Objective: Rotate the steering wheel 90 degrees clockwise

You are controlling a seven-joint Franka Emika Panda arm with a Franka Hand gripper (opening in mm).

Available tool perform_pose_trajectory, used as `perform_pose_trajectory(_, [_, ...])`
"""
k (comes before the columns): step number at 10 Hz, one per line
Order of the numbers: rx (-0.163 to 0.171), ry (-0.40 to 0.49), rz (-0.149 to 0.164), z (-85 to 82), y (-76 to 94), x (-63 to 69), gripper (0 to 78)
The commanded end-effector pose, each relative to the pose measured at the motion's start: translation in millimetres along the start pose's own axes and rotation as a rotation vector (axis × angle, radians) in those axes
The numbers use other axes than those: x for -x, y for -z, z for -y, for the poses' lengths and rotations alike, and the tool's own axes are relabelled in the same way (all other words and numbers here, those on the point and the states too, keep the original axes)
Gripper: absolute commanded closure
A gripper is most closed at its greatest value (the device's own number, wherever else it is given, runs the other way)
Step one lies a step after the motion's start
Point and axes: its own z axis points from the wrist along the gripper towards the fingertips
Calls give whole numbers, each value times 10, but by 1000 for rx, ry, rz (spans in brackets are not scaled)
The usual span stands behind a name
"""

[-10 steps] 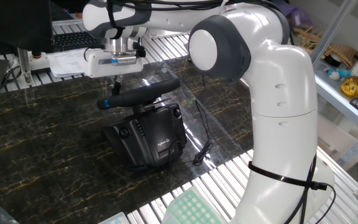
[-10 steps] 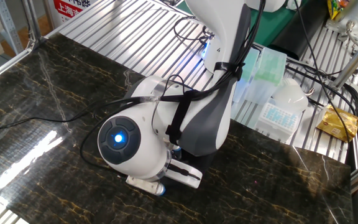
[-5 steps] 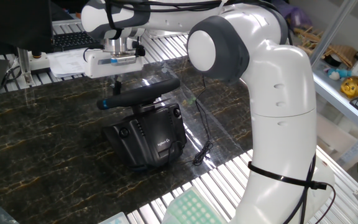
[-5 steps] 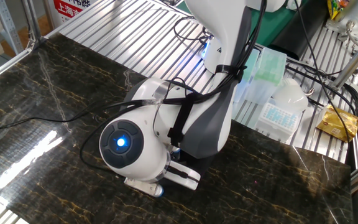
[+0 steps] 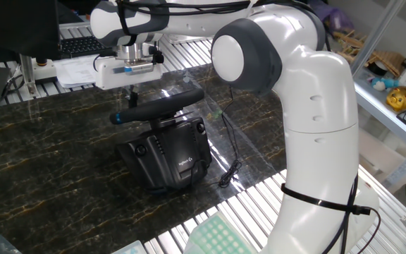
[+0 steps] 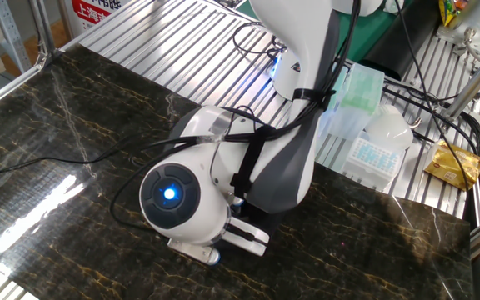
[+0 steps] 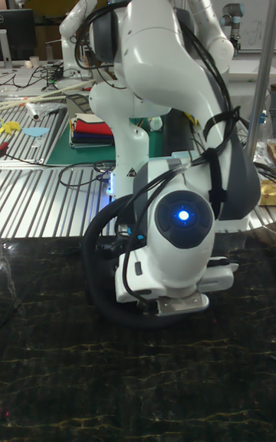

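The black steering wheel (image 5: 162, 104) shows almost edge-on, tilted, on its boxy black base (image 5: 168, 152). Its blue stripe (image 5: 118, 118) is at the rim's left end. My gripper (image 5: 133, 99) comes straight down from the white hand onto the left part of the rim. The dark fingers stand close together at the rim and look shut on it. In the other fixed view and the tall fixed view my own arm hides part of the wheel. Much of the black rim shows left of and below the hand in the tall view.
A thin black cable (image 5: 230, 159) runs from the base toward the table's ribbed metal edge. A keyboard and papers (image 5: 76, 56) lie behind the wheel. Plastic racks (image 6: 365, 142) sit beside the arm's foot. My arm's large white body (image 5: 316, 141) stands right of the wheel.
The hand has crept slightly left in one fixed view, and the wrist has shifted a little in the other fixed view. The wheel and its blue stripe have barely moved.
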Motion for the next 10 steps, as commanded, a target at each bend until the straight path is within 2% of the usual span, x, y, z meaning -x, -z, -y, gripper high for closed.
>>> perform_pose_trajectory(1, [-11,-5,2,18,29,7,776])
perform_pose_trajectory(3, [-26,-12,2,37,35,18,776])
perform_pose_trajectory(5, [-25,-8,3,60,26,29,776])
perform_pose_trajectory(6, [6,-5,3,60,25,29,776])
perform_pose_trajectory(7, [85,-11,7,41,33,20,776])
perform_pose_trajectory(9, [110,2,10,0,46,-1,776])
perform_pose_trajectory(10, [111,10,9,-1,45,-2,776])
